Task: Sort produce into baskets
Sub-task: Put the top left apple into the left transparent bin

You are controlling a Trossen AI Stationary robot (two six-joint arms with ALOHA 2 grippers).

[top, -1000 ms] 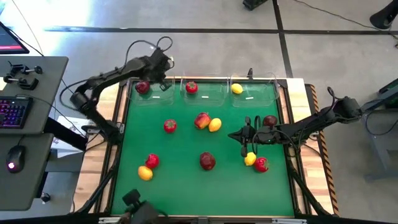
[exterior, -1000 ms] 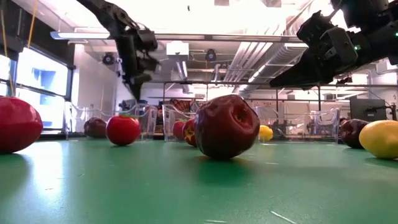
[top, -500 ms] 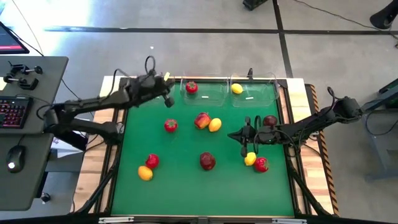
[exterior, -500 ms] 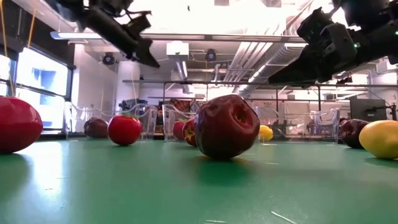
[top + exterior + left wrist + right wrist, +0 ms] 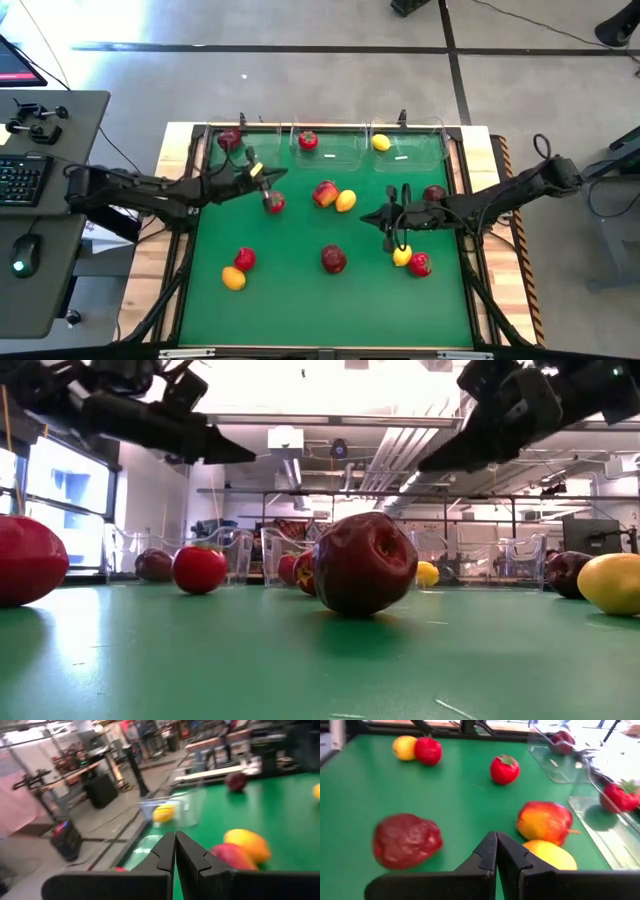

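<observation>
Left gripper (image 5: 268,176) jaws pressed together, holding nothing, hanging just above the green-topped red fruit (image 5: 273,203) near the mat's left-centre; right gripper (image 5: 372,216) likewise closed and empty, well to the right of that fruit, with a lemon (image 5: 402,256) and a red fruit (image 5: 420,264) just beside its arm. Judging the step as a reach for the green-topped fruit: the left jaws need to part wide before descending, straddle the fruit's widest girth, and close gently, since a round toy will likely roll off the green mat (image 5: 300,300) if nudged off-centre. The three baskets (image 5: 405,152) line the far edge beyond that fruit, each already holding one piece: dark apple (image 5: 229,139), green-topped red, lemon. The high view gives the full layout and which arm is which; the low view hides that but shows both grippers clear above the mat and a dark apple (image 5: 365,563) close up. The left wrist view is blurred, so what lies under its fingers (image 5: 165,854) is uncertain.
</observation>
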